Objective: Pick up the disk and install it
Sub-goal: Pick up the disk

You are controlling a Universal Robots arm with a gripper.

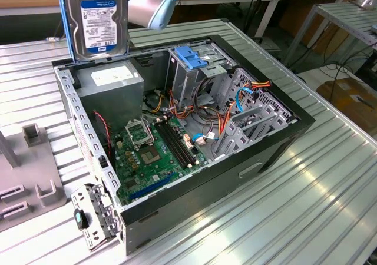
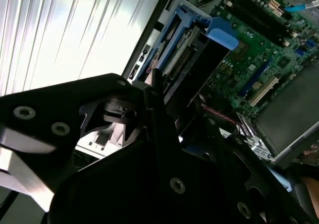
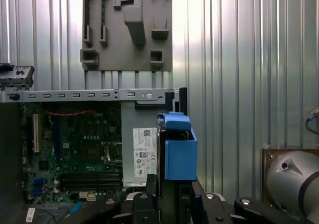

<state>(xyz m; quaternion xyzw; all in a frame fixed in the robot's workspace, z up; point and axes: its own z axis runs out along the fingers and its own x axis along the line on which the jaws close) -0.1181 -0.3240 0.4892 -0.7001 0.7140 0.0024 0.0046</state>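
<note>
- We are looking at a ribbed metal table (image 1: 318, 176), which is carrying everything else.
- An open black computer case (image 1: 194, 200) is lying on its side on that table, with its inside facing up.
- The silver arm (image 1: 150, 3) is reaching in over the far corner of the case on the exterior view's left.
- A grey holder plate (image 1: 29, 171) is sitting on the table just beside the case, on the exterior view's left.
- A green circuit board (image 1: 153, 153) is lying flat on the floor of the case.
- A grey metal box (image 1: 112, 82) with a white sticker is sitting in the case corner, next to the board.
- The disk (image 1: 97, 20) is hanging upright in the air, raised over the grey box, with its label facing the exterior view. In the first wrist view we are seeing the disk (image 3: 179, 154) edge-on, its blue frame just beside the box's sticker.
- The gripper (image 3: 172, 186) is clamping the disk, its fingers pressing in from either side.
- A blue latch piece (image 1: 191, 56) is sitting on top of the metal cage inside the case, well apart from the disk.
</note>
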